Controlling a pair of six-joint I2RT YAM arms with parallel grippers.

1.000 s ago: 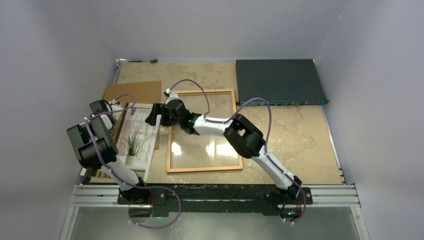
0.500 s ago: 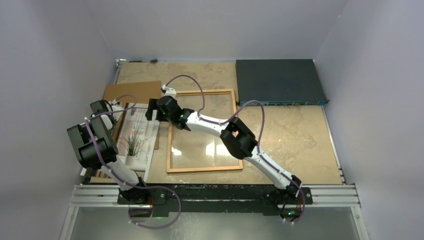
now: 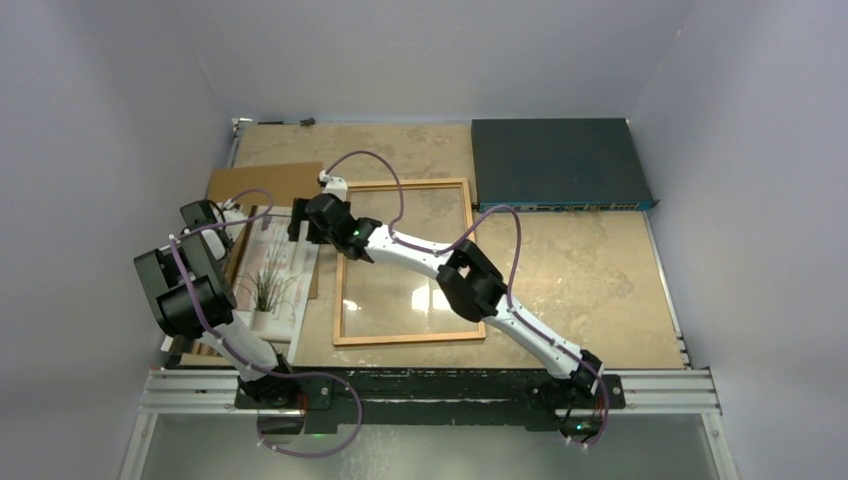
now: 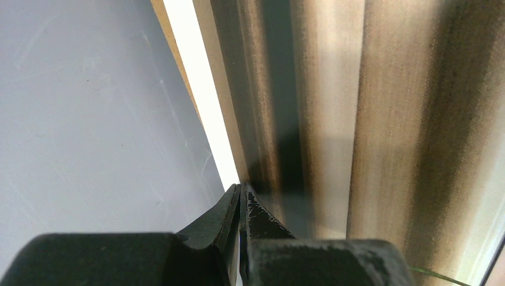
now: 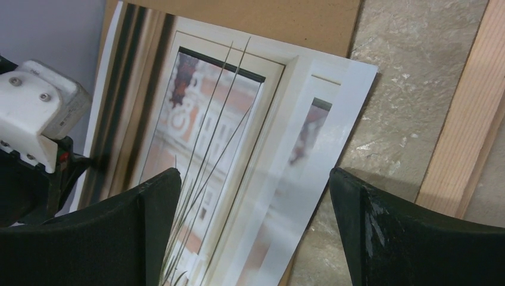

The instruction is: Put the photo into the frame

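The photo point(image 3: 280, 280) lies tilted at the table's left, partly over the brown board; its curtain and thin plant stems show in the right wrist view point(image 5: 238, 119). My left gripper point(image 3: 236, 222) is shut on the photo's white left edge point(image 4: 202, 101), its fingertips point(image 4: 239, 190) pressed together there. My right gripper point(image 3: 298, 222) hangs open over the photo's far right corner, its jaws point(image 5: 253, 173) wide apart and touching nothing. The orange-brown frame point(image 3: 410, 338) lies flat with its glass, just right of the photo; one of its rails point(image 5: 470, 131) shows in the right wrist view.
A brown backing board point(image 3: 265, 183) lies under and behind the photo point(image 5: 268, 18). A dark blue flat box point(image 3: 560, 165) sits at the back right. The grey wall stands close on the left point(image 4: 89, 119). The right arm stretches across the frame.
My right gripper has moved only a little, staying above the photo's far right corner. The left arm and the photo have not moved.
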